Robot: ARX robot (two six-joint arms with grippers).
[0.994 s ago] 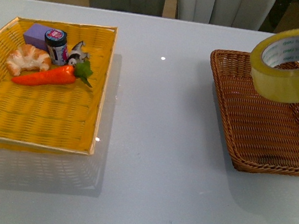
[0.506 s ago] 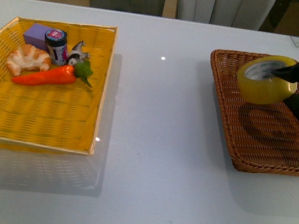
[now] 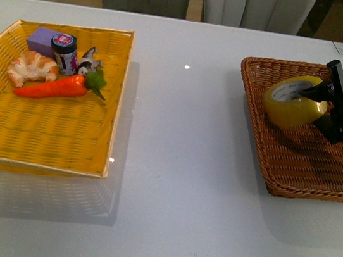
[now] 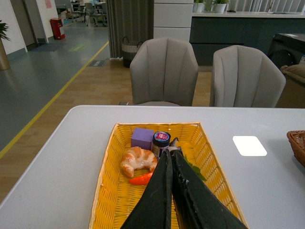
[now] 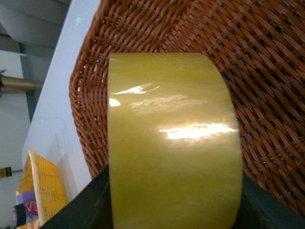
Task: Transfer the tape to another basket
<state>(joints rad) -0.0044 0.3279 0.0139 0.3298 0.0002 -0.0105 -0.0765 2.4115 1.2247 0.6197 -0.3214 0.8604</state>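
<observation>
Brown wicker basket (image 3: pixel 300 169), right side of the front view. The tape (image 3: pixel 292 101) is over its upper-left corner, tilted. Can't tell if it's touching the weave yet. (op)

Grip? (lead)

Right gripper (image 3: pixel 321 101) is clamped across the roll's width, one finger on each flat side. In the right wrist view, dark fingers (image 5: pixel 86 205) show either side of the tape (image 5: pixel 174 143) at the bottom of the frame, with wicker basket (image 5: pixel 267 71) behind. Left gripper (image 4: pixel 170 155) has its jaws pressed together with nothing in them, held back short of the yellow tray (image 4: pixel 107 191). (op)

Plan for the drop? (lead)

I'd nudge toward basket centre, then go lower until the roll sits on the weave. Then I'd open just enough to clear the roll. It's round and tilted, so a release from height could roll it into the sloped side or over the rim. I'd pull the fingers straight back from the flat sides so they don't drag the roll. (op)
</observation>
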